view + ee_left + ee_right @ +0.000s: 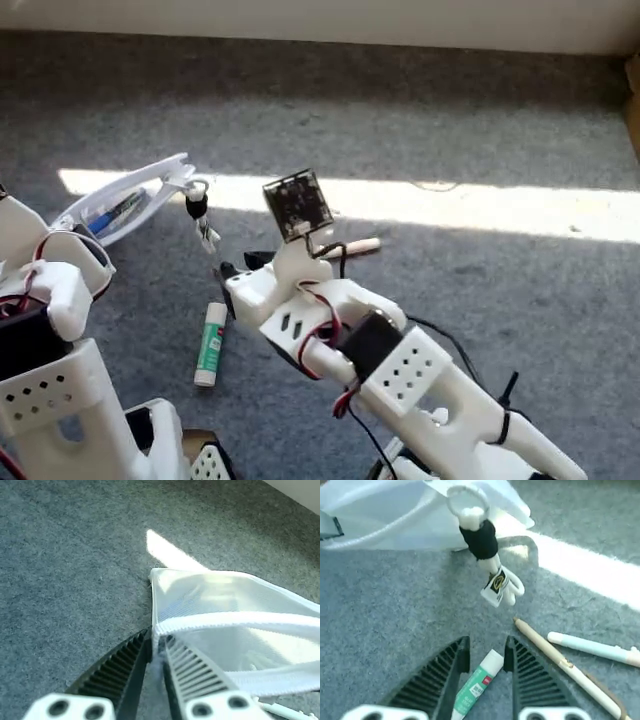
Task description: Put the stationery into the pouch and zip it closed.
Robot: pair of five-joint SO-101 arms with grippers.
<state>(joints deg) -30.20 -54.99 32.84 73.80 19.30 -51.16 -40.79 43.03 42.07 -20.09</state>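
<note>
Left jaws pinch the pouch (215, 600) edge; right jaws sit open above the glue stick (473, 687). Squeeze crooked and you could roll it away.

We see a grey carpet (480, 110), and a bright band of sunlight (480, 208) runs across it. A white mesh pouch (140, 190) is held above it with its mouth gaping. From the pouch's corner a zip cord (200, 215) with a black wrap and a small tag dangles over the pile. Near the cord, a white-and-green glue stick (211, 343) lies flat. A tan pen (565, 665) and a pale mint pen (592, 648) lie just beside each other, fanning apart, a little way from the glue stick.
</note>
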